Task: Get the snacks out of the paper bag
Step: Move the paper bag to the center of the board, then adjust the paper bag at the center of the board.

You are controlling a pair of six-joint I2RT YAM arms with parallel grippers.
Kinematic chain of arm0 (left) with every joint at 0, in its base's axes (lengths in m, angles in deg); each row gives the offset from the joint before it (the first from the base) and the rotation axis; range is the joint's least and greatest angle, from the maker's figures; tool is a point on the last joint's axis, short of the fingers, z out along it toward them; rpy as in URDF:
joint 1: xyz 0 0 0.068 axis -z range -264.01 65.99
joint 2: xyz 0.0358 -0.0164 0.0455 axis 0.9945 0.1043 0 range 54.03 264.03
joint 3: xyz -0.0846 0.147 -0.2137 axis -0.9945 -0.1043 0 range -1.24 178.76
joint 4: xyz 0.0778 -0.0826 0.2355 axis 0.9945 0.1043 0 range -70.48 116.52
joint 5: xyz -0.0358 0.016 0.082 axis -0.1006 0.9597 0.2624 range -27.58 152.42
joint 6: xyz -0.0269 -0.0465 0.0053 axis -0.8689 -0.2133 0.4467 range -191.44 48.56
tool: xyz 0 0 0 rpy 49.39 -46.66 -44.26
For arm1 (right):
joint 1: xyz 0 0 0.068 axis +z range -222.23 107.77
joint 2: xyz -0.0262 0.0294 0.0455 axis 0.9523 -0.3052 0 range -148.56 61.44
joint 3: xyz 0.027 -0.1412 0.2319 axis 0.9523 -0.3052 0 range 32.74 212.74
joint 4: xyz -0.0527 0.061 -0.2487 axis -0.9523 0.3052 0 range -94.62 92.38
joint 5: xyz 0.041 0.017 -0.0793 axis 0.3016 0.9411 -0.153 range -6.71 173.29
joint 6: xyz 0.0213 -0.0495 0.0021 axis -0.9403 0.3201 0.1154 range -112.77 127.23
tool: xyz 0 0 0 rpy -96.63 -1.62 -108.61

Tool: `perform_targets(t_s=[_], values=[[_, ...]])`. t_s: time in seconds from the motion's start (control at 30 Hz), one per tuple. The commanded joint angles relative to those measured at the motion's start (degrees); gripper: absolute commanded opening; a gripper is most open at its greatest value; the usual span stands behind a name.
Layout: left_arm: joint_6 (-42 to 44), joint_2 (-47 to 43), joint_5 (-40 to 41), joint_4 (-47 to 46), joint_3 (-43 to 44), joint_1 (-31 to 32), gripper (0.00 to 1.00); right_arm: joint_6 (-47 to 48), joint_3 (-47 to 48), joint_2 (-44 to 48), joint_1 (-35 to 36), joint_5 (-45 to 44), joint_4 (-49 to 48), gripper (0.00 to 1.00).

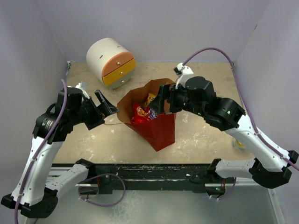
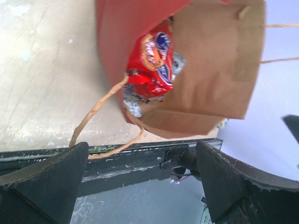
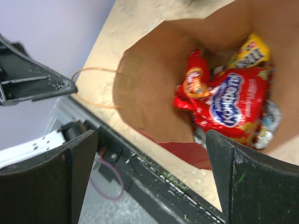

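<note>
So far nothing is out: every snack I can see sits inside the paper bag (image 1: 161, 128), which stands mid-table (image 1: 205, 135) with its mouth open, and I see no packet lying on the tabletop. By my judgement the whole unloading is left to do.

Through the right wrist camera I count 1 big red bag (image 3: 229, 105), 1 smaller red packet (image 3: 195, 79), 1 yellow packet (image 3: 247, 51) and at least 1 silvery wrapped piece (image 3: 272, 122). That makes 4 snacks showing, and more may lie hidden beneath. There is 1 bag, with 2 twisted handles (image 2: 96, 114).

My left gripper (image 1: 105, 103) hangs spread wide just beside the bag's left side, holding nothing. My right gripper (image 1: 162, 103) is at the mouth's right rim, equally wide and empty. Whether it touches the paper I cannot tell.
</note>
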Motion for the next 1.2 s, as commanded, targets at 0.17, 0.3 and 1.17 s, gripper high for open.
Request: perform_targets(t_s=[0.17, 0.3, 1.17], values=[[-4.4, 2.3, 6.7, 3.9, 1.4, -0.5, 0.99, 1.8, 5.6, 2.3, -0.4, -31.0, 7.8, 1.00], [-0.4, 2.6, 11.0, 6.9, 6.3, -0.5, 0.99, 4.8, 9.3, -0.6, -2.9, -36.5, 11.6, 1.00], [6.6, 7.5, -0.1, -3.8, -2.3, -0.5, 0.78, 9.1, 10.6, -15.2, -23.2, -9.5, 2.0, 0.59]])
